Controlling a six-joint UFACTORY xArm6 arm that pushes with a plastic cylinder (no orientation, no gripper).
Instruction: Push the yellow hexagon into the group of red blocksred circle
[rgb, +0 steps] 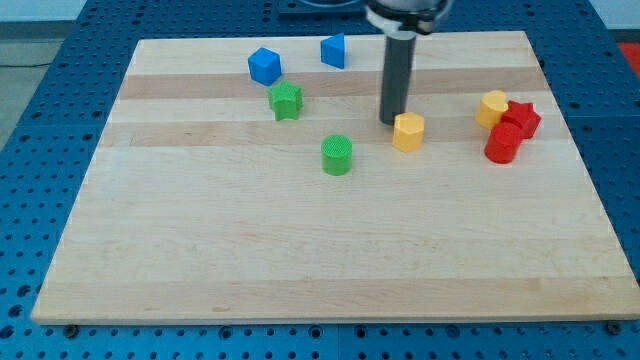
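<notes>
My tip just left of the yellow hexagon; red star, red circle well right.

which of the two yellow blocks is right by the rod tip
The yellow hexagon block near the board's middle: my tip sits just at its left edge. The other yellow block lies far to the view's right, against the red star block.

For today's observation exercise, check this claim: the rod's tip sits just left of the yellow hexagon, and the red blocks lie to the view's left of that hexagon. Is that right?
Not quite. My tip is indeed just left of the yellow hexagon, but the red star and red cylinder lie to the view's right of it, as the camera view shows.
</notes>
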